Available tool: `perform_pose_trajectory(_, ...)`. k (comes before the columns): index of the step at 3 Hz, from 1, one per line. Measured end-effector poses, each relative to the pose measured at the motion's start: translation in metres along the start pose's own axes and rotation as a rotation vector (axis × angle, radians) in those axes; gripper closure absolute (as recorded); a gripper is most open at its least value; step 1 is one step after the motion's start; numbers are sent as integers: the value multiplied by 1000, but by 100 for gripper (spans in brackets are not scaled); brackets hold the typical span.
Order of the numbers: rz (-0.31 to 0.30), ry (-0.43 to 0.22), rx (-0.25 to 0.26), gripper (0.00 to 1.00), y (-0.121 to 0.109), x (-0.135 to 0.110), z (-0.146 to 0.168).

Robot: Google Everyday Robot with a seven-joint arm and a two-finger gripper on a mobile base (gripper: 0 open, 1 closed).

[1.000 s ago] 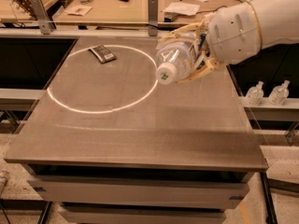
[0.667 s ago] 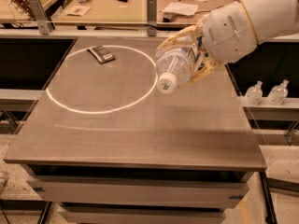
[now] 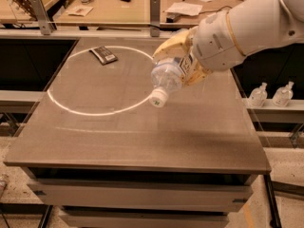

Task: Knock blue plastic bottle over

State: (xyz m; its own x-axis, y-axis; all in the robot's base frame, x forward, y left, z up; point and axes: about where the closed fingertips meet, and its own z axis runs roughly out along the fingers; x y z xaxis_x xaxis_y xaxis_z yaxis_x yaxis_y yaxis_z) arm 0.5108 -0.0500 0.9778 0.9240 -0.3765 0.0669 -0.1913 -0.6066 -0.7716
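Note:
The blue plastic bottle is clear and faintly bluish, with a white cap and a white label. It is tilted steeply, cap pointing down and to the left, above the right middle of the brown table. My gripper is at the bottle's upper end. Its yellowish fingers are closed on either side of the bottle body and hold it off the tabletop. The white arm reaches in from the upper right and hides the bottle's base.
A white ring is marked on the table's left half, with a dark flat packet at its far side. Two small clear bottles stand on a shelf to the right. A desk with papers lies behind.
The arm has moved down and a little left with the bottle. The bottle has tipped further, so its cap now points lower toward the table.

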Motion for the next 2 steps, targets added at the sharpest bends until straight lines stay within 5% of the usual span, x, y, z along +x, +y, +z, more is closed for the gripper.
perform_pose_trajectory(1, 0, -1, 0, 100, 0, 0, 0)
perform_pose_trajectory(2, -38, 28, -84, 100, 4, 1, 8)
